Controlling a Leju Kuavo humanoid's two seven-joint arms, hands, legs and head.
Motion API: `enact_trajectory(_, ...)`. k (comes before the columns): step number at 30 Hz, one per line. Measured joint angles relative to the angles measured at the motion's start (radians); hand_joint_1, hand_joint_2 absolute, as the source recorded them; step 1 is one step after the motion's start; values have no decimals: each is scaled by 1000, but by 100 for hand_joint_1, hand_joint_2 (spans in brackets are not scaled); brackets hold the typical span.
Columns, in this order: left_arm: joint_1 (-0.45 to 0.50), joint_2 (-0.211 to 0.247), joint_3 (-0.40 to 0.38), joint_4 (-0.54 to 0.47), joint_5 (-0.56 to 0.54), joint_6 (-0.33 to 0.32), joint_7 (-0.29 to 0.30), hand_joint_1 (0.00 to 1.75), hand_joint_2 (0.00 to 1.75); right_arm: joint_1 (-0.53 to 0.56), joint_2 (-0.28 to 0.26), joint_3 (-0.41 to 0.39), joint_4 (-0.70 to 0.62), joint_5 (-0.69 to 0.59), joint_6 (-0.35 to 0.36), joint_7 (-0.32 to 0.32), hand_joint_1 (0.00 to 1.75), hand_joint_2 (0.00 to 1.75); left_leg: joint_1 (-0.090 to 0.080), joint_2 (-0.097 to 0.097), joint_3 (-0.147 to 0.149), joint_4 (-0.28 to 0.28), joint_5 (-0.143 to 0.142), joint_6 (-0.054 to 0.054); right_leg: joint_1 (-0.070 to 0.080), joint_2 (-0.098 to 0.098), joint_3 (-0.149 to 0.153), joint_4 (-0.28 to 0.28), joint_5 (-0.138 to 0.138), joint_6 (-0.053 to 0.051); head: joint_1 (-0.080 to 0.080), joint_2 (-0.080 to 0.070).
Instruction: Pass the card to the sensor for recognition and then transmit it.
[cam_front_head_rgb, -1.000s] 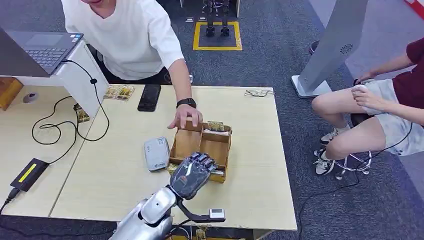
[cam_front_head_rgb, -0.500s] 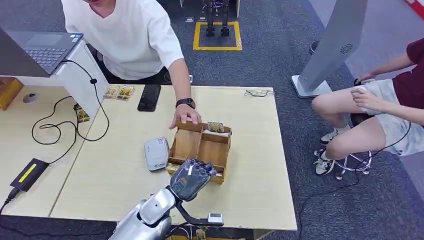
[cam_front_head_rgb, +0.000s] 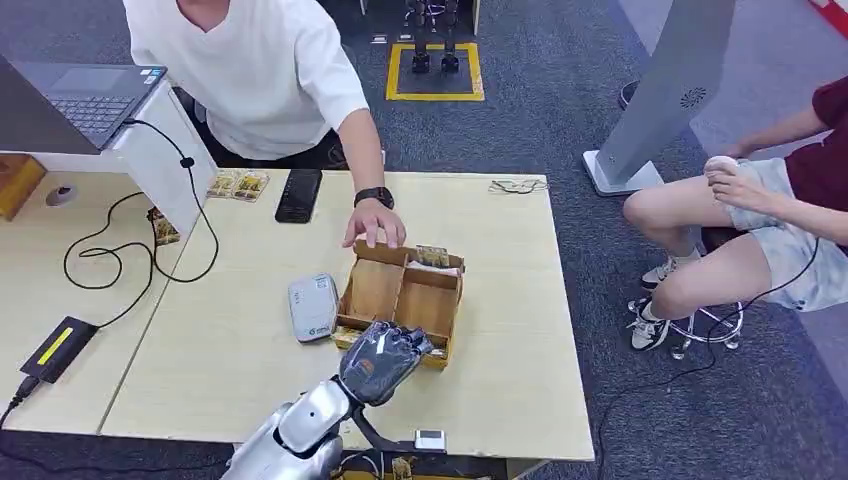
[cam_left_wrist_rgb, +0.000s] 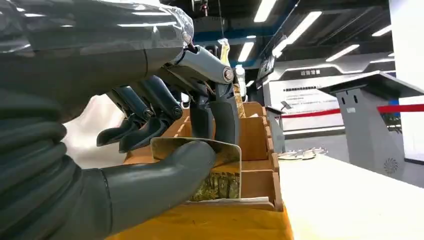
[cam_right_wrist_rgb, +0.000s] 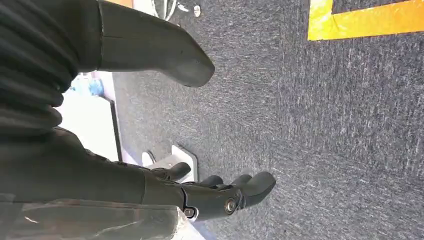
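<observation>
Desk (cam_front_head_rgb: 520, 380): pale wood, filling the centre and left of the head view; a person in a white shirt leans in from the upper left of the frame, one hand (cam_front_head_rgb: 373, 222) resting at the far edge of the wooden box.
Wooden box (cam_front_head_rgb: 400, 298): open tray with compartments, middle of the frame; patterned cards stand in its far and near slots.
Sensor (cam_front_head_rgb: 314, 306): small grey reader lying flat just left of the box, apart from it.
Left hand (cam_front_head_rgb: 383, 360): low centre of the head view, over the near edge of the box; in the left wrist view its thumb and fingers (cam_left_wrist_rgb: 220, 117) pinch a card.
Right hand (cam_right_wrist_rgb: 220, 195): hangs over grey carpet, fingers loosely spread, holding nothing.
Card (cam_left_wrist_rgb: 220, 167): thin, glossy, patterned, partly raised out of the near slot of the box, its top edge between thumb and fingers.
Handling: probably light, stiff and a little slippery; a pinch on the flat faces near the top edge seems best, since a loose hold could let it twist or slide out.
</observation>
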Motion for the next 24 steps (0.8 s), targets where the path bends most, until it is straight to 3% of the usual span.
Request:
enact_trajectory(15, 38, -24, 120, -203, 109, 4, -15, 175, 175, 2, 3, 0, 0, 0, 2, -11, 0, 175, 0, 0, 0, 0, 0, 0, 0, 0, 0, 0, 0, 0, 0, 0)
enact_trajectory(24, 68, -50, 192, -300, 219, 57, -35, 175, 175, 2, 18, 0, -2, 0, 6, -19, 0, 175, 0, 0, 0, 0, 0, 0, 0, 0, 0, 0, 0, 0, 0, 0)
